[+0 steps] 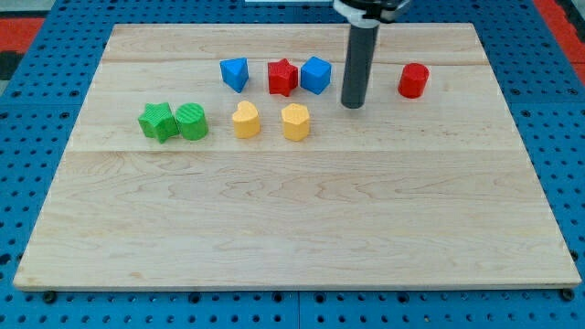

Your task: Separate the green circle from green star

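Note:
The green star (157, 121) and the green circle (192, 121) sit touching side by side at the view's left of the wooden board (292, 238), star on the left. My tip (353, 104) is far to their right, near the view's top, just right of the blue cube (315, 74) and left of the red cylinder (413, 80). It touches no block.
A blue block (235, 73) and a red star (282, 77) stand in a row with the blue cube. A yellow heart (245, 120) and a yellow hexagon (295, 121) lie between the green pair and my tip.

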Controlling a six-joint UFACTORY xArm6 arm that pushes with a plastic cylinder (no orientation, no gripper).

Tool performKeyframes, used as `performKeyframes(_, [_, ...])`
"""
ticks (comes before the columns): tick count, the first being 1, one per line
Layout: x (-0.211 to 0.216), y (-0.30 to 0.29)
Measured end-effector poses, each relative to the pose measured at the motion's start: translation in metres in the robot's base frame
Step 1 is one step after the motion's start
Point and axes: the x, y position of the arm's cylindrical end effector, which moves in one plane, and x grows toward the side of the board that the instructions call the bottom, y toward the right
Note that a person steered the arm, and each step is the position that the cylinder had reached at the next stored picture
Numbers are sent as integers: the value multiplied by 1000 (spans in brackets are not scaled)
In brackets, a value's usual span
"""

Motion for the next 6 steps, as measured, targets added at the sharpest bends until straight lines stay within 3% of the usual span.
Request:
performKeyframes(5, [-17,-187])
performKeyframes(6, [13,-188])
